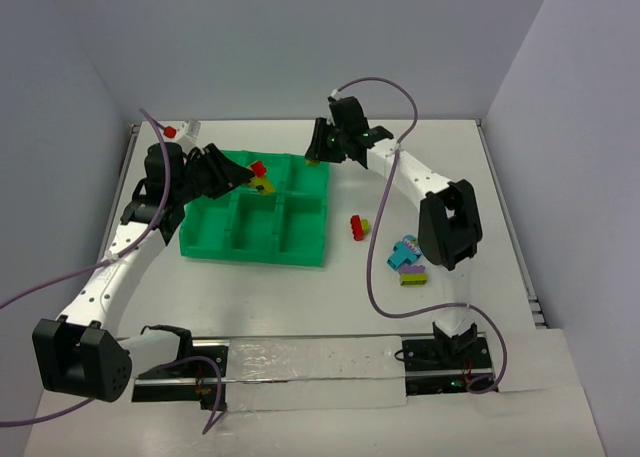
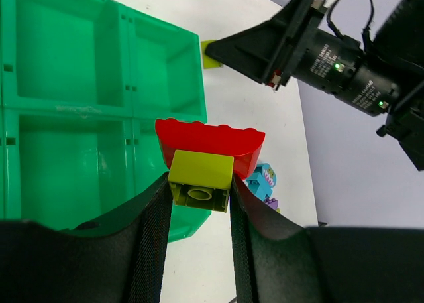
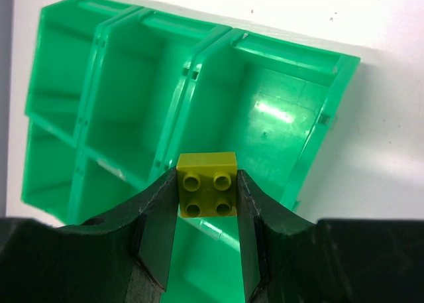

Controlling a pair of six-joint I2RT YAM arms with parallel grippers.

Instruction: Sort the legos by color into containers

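The green tray (image 1: 252, 251) has six compartments. My left gripper (image 1: 243, 180) hovers over the tray's back middle and is shut on a yellow-green brick (image 2: 201, 178) joined to a red arched brick (image 2: 209, 136). My right gripper (image 1: 320, 153) is at the tray's back right corner, shut on a yellow-green 2x2 brick (image 3: 207, 183), studs facing the camera, above the tray's compartments (image 3: 199, 67). The left wrist view also shows the right gripper (image 2: 228, 51) with its brick (image 2: 209, 55). The tray compartments in view (image 2: 126, 84) look empty.
On the table right of the tray lie a red and yellow-green brick pair (image 1: 357, 226) and a small pile of cyan, purple and yellow-green bricks (image 1: 408, 260), whose cyan brick also shows in the left wrist view (image 2: 264, 177). The right arm's elbow (image 1: 450, 222) stands beside that pile.
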